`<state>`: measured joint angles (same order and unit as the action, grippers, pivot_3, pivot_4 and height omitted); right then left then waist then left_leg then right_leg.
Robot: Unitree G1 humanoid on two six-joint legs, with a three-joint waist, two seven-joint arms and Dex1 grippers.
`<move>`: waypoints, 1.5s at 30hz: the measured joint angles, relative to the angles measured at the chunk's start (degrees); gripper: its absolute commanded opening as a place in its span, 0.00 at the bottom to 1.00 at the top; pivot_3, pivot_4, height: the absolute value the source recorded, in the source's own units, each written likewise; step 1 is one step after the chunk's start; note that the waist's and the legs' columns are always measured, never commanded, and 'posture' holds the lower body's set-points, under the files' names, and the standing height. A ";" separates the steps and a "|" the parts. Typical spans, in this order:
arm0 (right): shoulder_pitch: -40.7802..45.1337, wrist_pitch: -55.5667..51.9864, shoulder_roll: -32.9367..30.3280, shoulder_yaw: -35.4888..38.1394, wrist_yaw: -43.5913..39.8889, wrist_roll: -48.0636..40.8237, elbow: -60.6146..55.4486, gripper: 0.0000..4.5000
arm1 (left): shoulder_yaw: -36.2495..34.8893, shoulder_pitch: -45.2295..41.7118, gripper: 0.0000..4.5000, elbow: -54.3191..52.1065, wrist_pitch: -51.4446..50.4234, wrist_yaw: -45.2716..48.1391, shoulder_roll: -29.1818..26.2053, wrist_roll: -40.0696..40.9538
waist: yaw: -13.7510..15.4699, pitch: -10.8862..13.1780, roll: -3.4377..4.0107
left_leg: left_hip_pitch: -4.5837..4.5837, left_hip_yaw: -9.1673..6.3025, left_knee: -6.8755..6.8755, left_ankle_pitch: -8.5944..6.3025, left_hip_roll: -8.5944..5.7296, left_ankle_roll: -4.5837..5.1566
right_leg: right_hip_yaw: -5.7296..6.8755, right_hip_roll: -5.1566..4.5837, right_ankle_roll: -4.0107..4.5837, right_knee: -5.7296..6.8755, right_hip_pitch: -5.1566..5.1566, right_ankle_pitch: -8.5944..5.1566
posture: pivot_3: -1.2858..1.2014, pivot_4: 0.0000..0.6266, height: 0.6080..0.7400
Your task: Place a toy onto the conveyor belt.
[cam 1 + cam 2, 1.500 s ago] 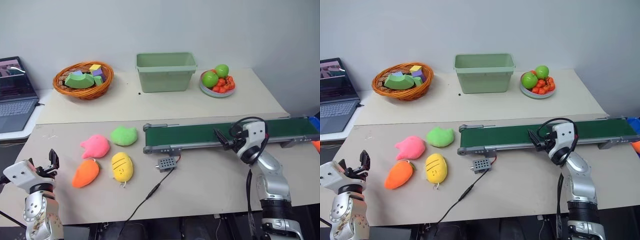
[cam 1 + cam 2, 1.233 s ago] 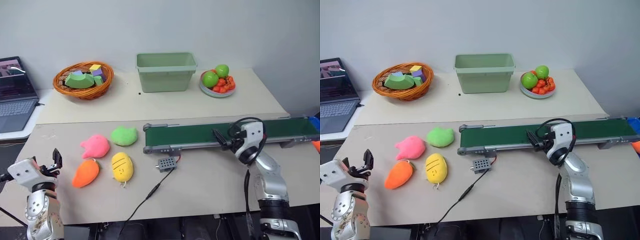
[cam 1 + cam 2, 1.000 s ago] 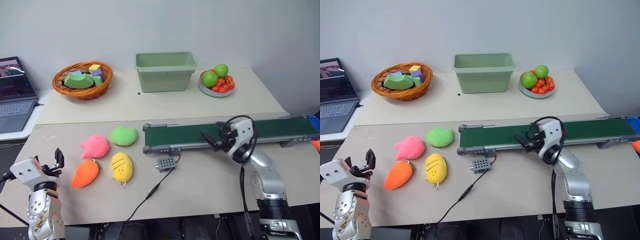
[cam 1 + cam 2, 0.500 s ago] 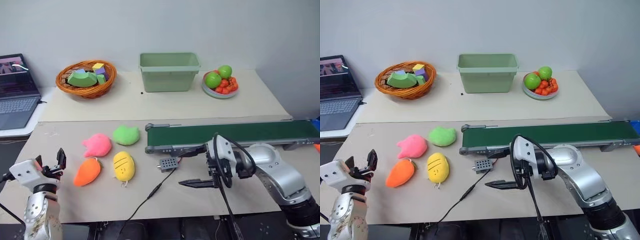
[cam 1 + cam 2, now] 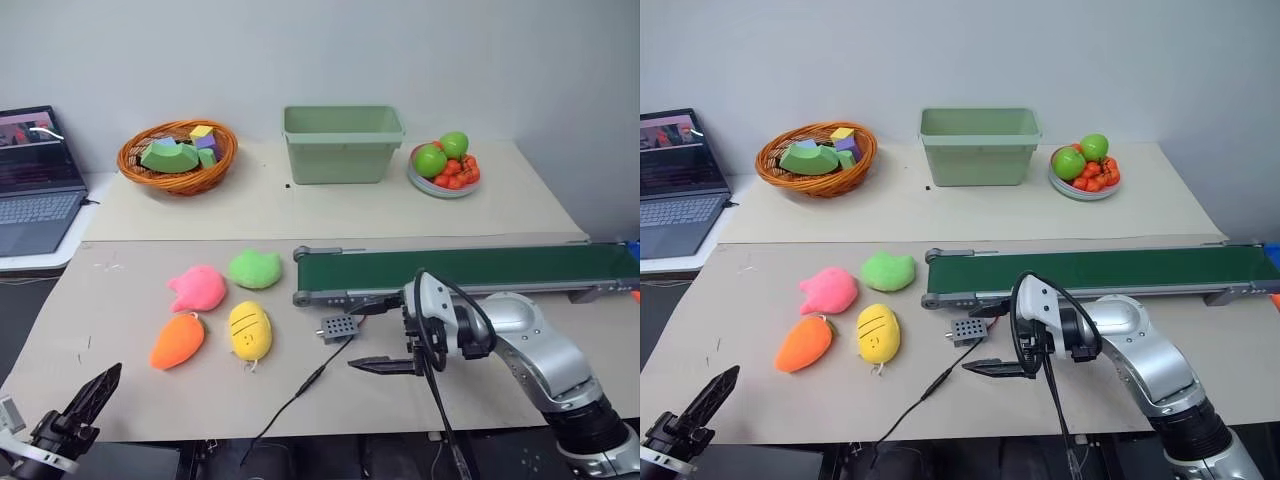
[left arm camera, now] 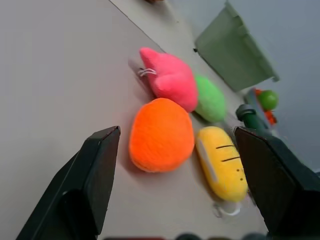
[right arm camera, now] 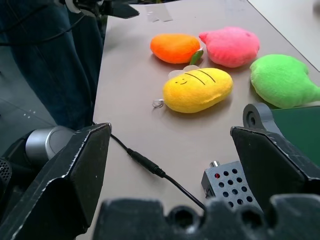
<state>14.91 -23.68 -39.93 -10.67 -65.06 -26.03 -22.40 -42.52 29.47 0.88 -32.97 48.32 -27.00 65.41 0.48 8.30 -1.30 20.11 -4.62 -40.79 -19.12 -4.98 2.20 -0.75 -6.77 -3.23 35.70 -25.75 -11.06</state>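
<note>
My left gripper (image 6: 175, 200) hung partly open and empty at seven o'clock off the table edge. The toy (image 5: 177, 341) lay at nine o'clock, well apart from the conveyor belt (image 5: 470, 268). My right gripper (image 5: 385, 337) stood open, holding nothing.

Left gripper (image 5: 85, 400) low at near left, fingers apart; right gripper (image 5: 383, 335) pointing left (fingers spread).
</note>
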 measured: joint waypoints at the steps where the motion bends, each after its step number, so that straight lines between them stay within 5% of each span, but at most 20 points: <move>1: 0.00 -0.01 0.01 0.00 0.05 0.00 0.18 1.00 | -0.01 -1.41 0.86 2.17 -0.11 0.60 -0.97 -0.18 | 0.02 0.00 0.00 | 0.01 0.00 0.01 0.01 0.00 -0.02 | 0.00 0.00 0.01 0.00 -0.04 0.00 | 0.52 0.24 0.91; 17: -0.73 -0.71 0.06 1.18 2.76 -0.12 -0.50 1.00 | 12.51 -24.00 0.86 22.52 1.94 6.44 -6.34 -18.17 | 0.26 -0.04 0.01 | 0.05 0.01 0.02 0.21 -0.09 -0.39 | -0.04 -0.13 0.02 0.04 -0.10 0.02 | 0.52 0.24 0.91; 33: -2.65 -1.67 0.00 2.51 5.25 -0.15 -2.25 1.00 | 17.89 -27.14 0.86 17.73 0.04 7.34 -2.17 -21.28 | 0.25 -0.06 0.07 | 0.05 0.01 0.02 0.22 -0.10 -0.41 | -0.05 -0.17 0.01 0.03 -0.09 0.02 | 0.52 0.24 0.91; 37: -2.64 -1.67 0.02 2.51 5.47 -0.15 -2.25 1.00 | 17.89 -26.74 0.66 16.90 -0.96 6.87 -1.68 -21.26 | 0.24 -0.06 0.07 | 0.06 0.01 0.02 0.22 -0.10 -0.40 | -0.05 -0.17 0.01 0.00 -0.09 0.02 | 0.52 0.24 0.91; 41: -2.60 -1.67 0.09 2.51 5.63 -0.11 -2.24 1.00 | 18.08 -26.19 0.33 16.88 -1.14 6.87 -1.25 -21.30 | 0.13 -0.06 0.06 | 0.07 0.01 0.02 0.22 -0.09 -0.40 | -0.05 -0.15 0.01 0.00 -0.11 0.02 | 0.52 0.24 0.91; 45: -2.17 -1.67 0.21 2.51 5.66 -0.08 -2.14 1.00 | 18.14 -25.52 0.33 15.70 -0.67 6.72 -0.94 -21.72 | 0.08 -0.06 0.06 | 0.06 0.01 0.02 0.22 -0.09 -0.40 | -0.06 -0.15 0.01 0.00 -0.11 0.02 | 0.52 0.24 0.91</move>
<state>12.74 -25.35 -39.72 -8.16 -59.40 -26.11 -24.55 -24.38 3.95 16.58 -33.64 55.04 -27.94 43.70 0.56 8.24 -1.24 20.18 -4.61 -40.77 -18.91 -5.07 1.80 -0.81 -6.92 -3.22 35.70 -25.85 -11.04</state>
